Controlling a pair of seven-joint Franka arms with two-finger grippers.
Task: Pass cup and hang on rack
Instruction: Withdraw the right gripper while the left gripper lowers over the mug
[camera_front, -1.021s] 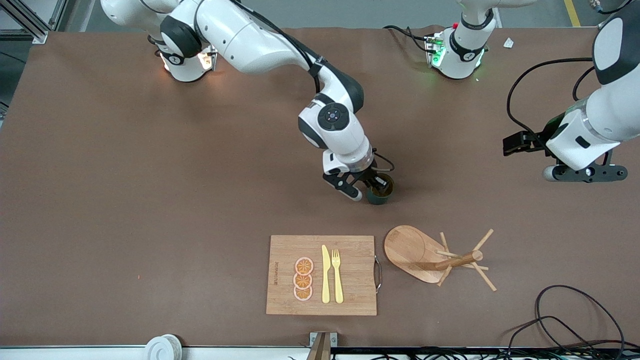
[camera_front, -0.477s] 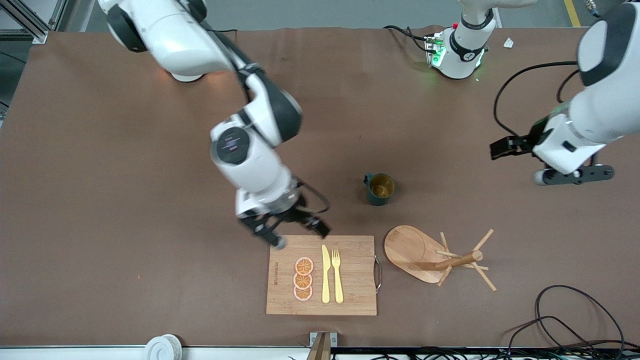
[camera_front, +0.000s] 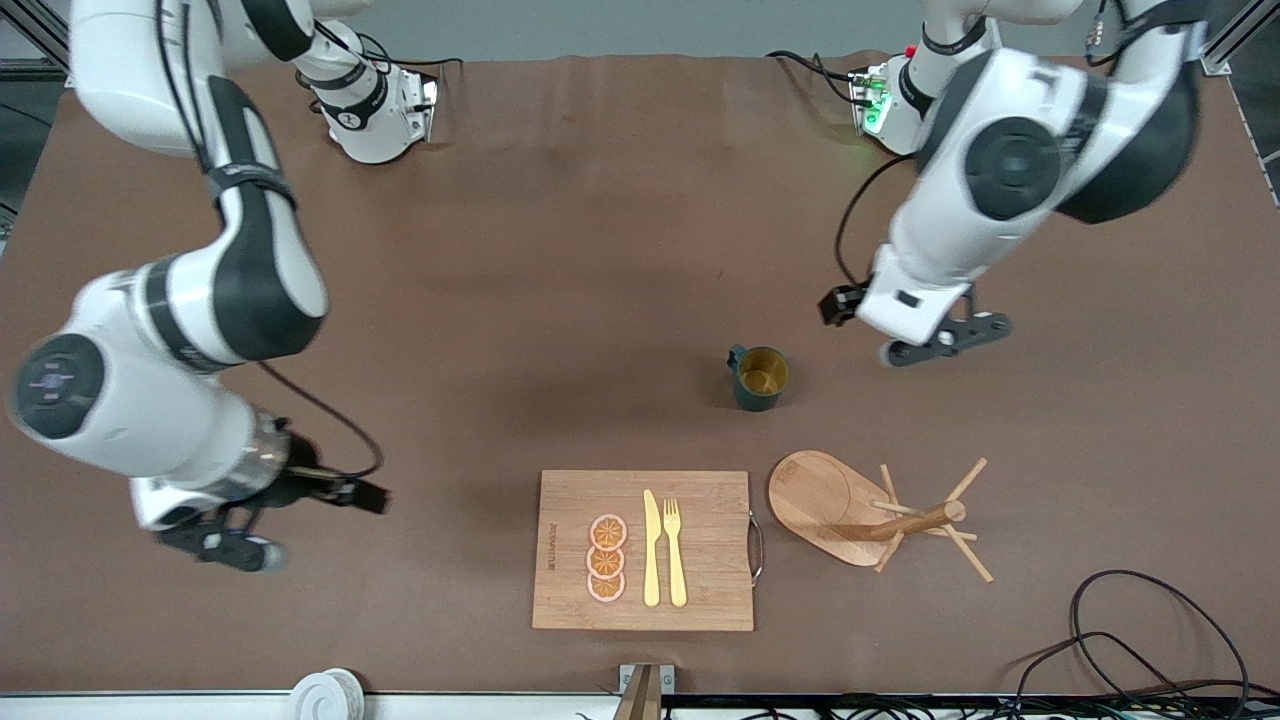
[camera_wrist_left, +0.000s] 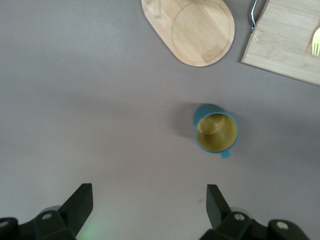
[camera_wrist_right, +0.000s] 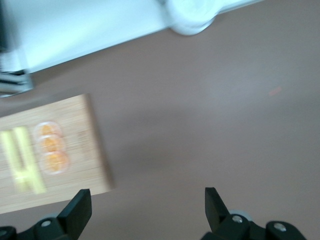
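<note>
The dark teal cup (camera_front: 760, 378) (camera_wrist_left: 216, 132) stands upright and alone on the brown table, its yellowish inside showing and its small handle on the side. The wooden rack (camera_front: 868, 512) stands nearer the front camera than the cup; its oval base (camera_wrist_left: 195, 30) also shows in the left wrist view. My left gripper (camera_front: 945, 338) (camera_wrist_left: 148, 200) hangs open over bare table beside the cup, toward the left arm's end, apart from it. My right gripper (camera_front: 220, 548) (camera_wrist_right: 146, 200) is open and empty over the table toward the right arm's end.
A bamboo cutting board (camera_front: 643, 550) (camera_wrist_right: 50, 155) with orange slices (camera_front: 606, 558), a yellow knife and a fork lies beside the rack. A white roll (camera_front: 325, 694) sits at the table's front edge. Black cables (camera_front: 1150, 640) lie at the corner near the rack.
The right gripper let go of the cup and swung away toward the right arm's end of the table. The left arm moved in toward the cup. The cup stayed put.
</note>
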